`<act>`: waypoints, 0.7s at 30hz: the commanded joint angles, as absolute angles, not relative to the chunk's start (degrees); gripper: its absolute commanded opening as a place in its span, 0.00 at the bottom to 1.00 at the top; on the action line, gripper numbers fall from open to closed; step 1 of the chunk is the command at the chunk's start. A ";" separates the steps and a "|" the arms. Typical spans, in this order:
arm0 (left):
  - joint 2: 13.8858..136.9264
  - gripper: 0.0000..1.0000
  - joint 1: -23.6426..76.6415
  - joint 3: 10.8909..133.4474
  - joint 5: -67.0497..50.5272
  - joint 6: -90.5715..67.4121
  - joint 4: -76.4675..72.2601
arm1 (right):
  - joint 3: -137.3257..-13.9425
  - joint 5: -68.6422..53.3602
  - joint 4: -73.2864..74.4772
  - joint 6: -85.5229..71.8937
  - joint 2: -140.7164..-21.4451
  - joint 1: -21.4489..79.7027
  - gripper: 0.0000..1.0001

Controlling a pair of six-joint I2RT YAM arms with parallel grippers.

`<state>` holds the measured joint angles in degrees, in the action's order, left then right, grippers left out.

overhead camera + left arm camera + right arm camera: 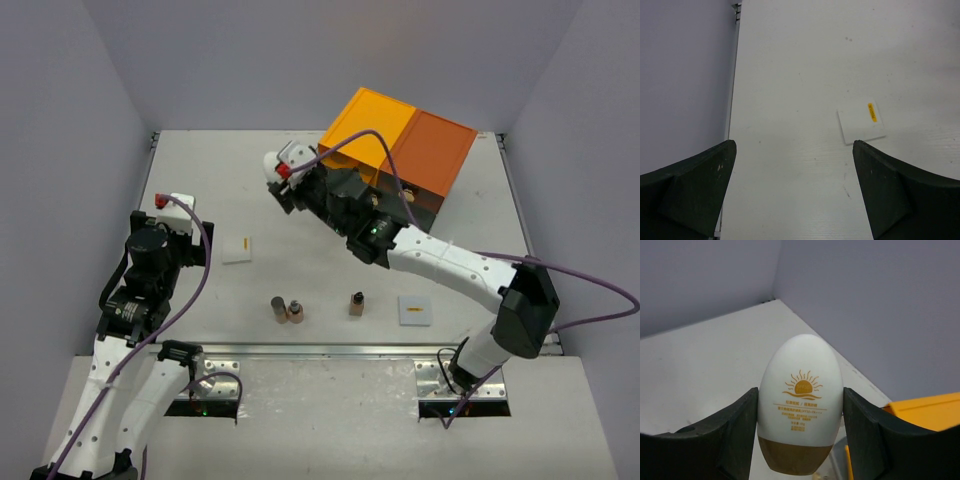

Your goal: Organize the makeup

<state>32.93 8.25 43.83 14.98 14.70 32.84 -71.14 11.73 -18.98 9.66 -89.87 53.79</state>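
Observation:
My right gripper (283, 172) (800, 390) is shut on the white oval piece (271, 163) (800, 385), a white egg-shaped bottle with a gold sun print and brown cap, held in the air left of the orange-topped drawer chest (400, 150). My left gripper (178, 208) (794, 145) is open and empty over the table's left side. A flat white square (237, 248) (861, 120) lies just right of it. A second white square (415, 309) lies front right. Three tiny brown bottles (278, 308) (295, 312) (357, 303) stand near the front edge. The green discs and orange tube are out of view.
The drawer chest stands at the back right, and its orange edge shows in the right wrist view (925, 410). Grey walls enclose the table (200, 170) on the left, back and right. The table's left edge (732, 100) runs close to my left gripper.

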 commanded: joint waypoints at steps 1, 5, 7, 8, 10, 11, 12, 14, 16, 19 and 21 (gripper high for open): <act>32.26 1.00 7.82 45.35 14.50 14.77 31.29 | -79.45 11.15 -14.77 10.39 -92.41 45.91 0.22; 32.38 1.00 7.82 45.44 14.41 14.77 31.34 | -82.49 11.47 -11.31 13.27 -95.46 41.84 0.22; 32.38 1.00 7.82 45.34 14.41 14.81 31.29 | -82.25 10.91 -10.51 14.84 -96.07 40.89 0.23; 32.35 1.00 7.82 45.27 14.41 14.85 31.29 | -82.10 10.49 -10.06 15.26 -96.23 40.55 0.23; 32.50 1.00 7.82 45.26 14.41 14.85 31.29 | -81.10 9.47 -9.56 17.28 -96.32 40.21 0.24; 32.52 1.00 7.82 45.26 14.41 14.81 31.29 | -80.60 9.56 -9.50 18.16 -96.41 40.05 0.25; 32.53 1.00 7.83 45.26 14.43 14.77 31.29 | -80.16 9.94 -9.41 18.96 -96.56 39.86 0.26; 32.67 1.00 7.91 45.26 14.59 14.77 31.29 | -80.16 11.28 -8.26 20.00 -97.33 39.13 0.27; 32.61 1.00 7.83 45.26 14.58 14.77 31.21 | -80.12 11.31 -7.23 20.32 -97.58 38.53 0.29; 32.67 1.00 7.88 45.26 14.50 14.77 31.29 | -79.55 10.44 -5.38 21.06 -97.80 37.87 0.33; 32.70 1.00 7.82 45.26 14.50 14.77 31.29 | -79.01 9.94 -4.20 21.64 -98.09 37.71 0.39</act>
<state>32.84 8.25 43.83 14.94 14.70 32.86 -79.39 10.46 -3.87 18.99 -98.54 38.49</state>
